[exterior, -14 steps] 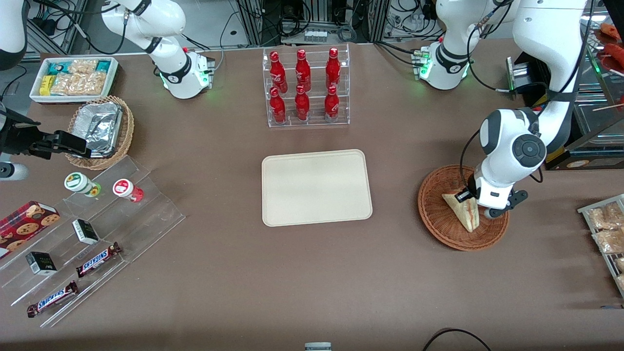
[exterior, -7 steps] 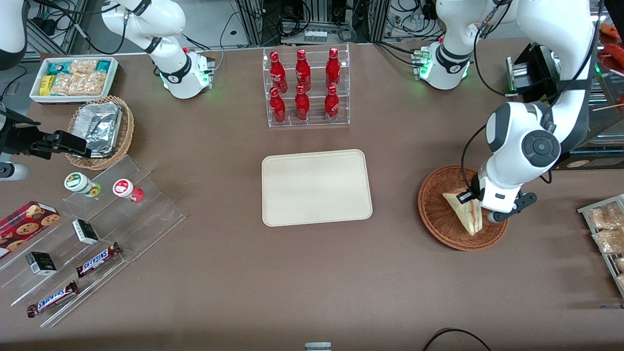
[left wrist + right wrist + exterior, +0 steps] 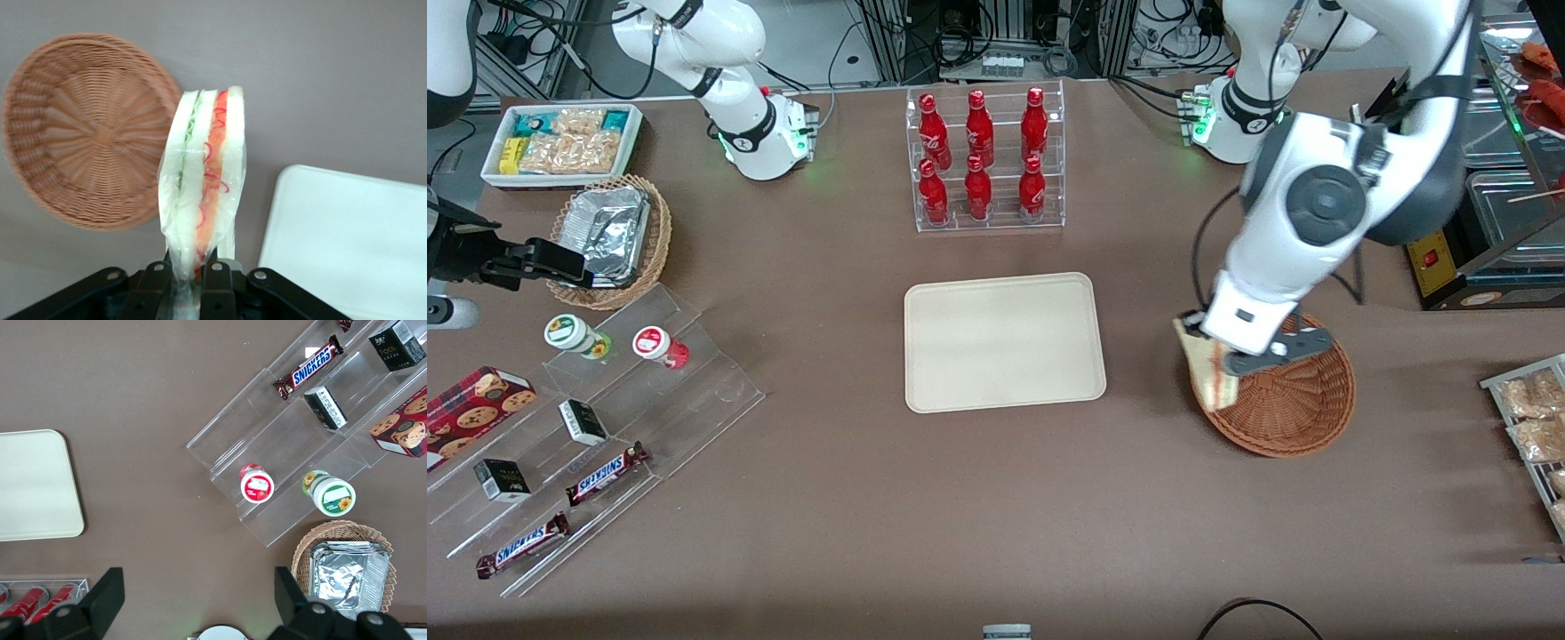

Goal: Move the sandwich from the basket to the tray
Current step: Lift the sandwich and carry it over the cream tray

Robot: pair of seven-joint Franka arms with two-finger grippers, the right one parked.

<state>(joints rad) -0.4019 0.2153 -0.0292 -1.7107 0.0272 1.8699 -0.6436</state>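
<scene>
Left arm angled down; claw (image 3: 1221, 358) clamped on sandwich (image 3: 202, 193), held aloft over basket (image 3: 1294, 411) rim nearest tray (image 3: 1003, 342).

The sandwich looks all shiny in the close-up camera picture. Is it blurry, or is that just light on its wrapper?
In the left wrist view the sandwich is sharp: its stripes show clearly, and the shine is light on its clear wrap, pinched by the gripper. In the front view the sandwich looks a bit smeared over the basket rim, near the tray.

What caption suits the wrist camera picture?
Gripper shut on the wrapped sandwich, lifted above the table between empty basket and tray.
</scene>
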